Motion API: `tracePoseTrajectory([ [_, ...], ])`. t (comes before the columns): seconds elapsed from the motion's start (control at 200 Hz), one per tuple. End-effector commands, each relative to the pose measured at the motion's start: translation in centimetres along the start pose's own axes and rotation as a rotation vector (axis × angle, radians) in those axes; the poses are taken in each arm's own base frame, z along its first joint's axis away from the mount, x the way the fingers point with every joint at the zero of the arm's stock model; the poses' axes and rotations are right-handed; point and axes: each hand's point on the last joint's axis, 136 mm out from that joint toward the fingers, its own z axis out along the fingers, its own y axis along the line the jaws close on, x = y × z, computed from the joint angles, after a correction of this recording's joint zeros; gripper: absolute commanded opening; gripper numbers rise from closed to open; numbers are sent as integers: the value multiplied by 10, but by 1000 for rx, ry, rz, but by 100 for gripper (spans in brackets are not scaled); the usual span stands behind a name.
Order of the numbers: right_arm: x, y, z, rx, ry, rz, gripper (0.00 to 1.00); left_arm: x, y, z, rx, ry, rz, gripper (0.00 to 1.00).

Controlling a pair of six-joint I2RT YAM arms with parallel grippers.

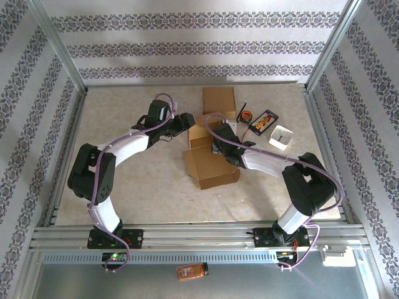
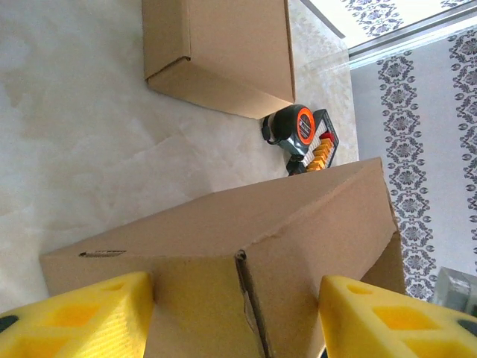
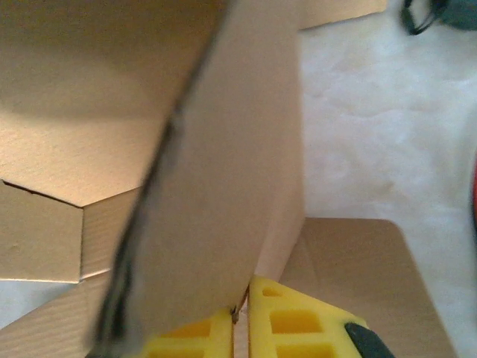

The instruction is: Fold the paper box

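The brown paper box (image 1: 204, 146) stands half folded mid-table, its flat lid panel (image 1: 212, 168) lying toward me. My left gripper (image 1: 185, 123) is at the box's left side. In the left wrist view it (image 2: 237, 313) is open, and the yellow fingers (image 2: 82, 317) stand wide apart on either side of a slit corner of the box wall (image 2: 223, 246). My right gripper (image 1: 219, 144) is at the box's right side. In the right wrist view it (image 3: 240, 321) is shut on the edge of an upright cardboard flap (image 3: 223, 186).
A second, closed cardboard box (image 1: 219, 99) sits behind. A tape measure (image 1: 246, 116), a black tray of orange parts (image 1: 264, 121) and a small white box (image 1: 281, 137) lie at the right. An orange object (image 1: 191, 271) lies below the front rail.
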Motion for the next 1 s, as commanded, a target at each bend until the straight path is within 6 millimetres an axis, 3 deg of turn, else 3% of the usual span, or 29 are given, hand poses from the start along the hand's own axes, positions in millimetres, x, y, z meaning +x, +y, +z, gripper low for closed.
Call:
tracePoseTrajectory([
  [0.0, 1, 22, 7, -56, 23, 6, 12, 1, -22, -8, 61, -8, 20, 60],
  [0.29, 8, 42, 14, -135, 31, -73, 21, 1, -24, -12, 63, -18, 27, 60],
  [0.605, 11, 31, -4, -138, 15, -147, 27, 2, -11, -12, -1, -23, 56, 61],
  [0.849, 10, 31, -31, -180, -1, -163, 29, 0, -12, -12, -6, -25, 66, 61],
  [0.994, -2, 33, -61, -221, -57, -198, 30, -1, -14, -13, -6, -26, 75, 61],
])
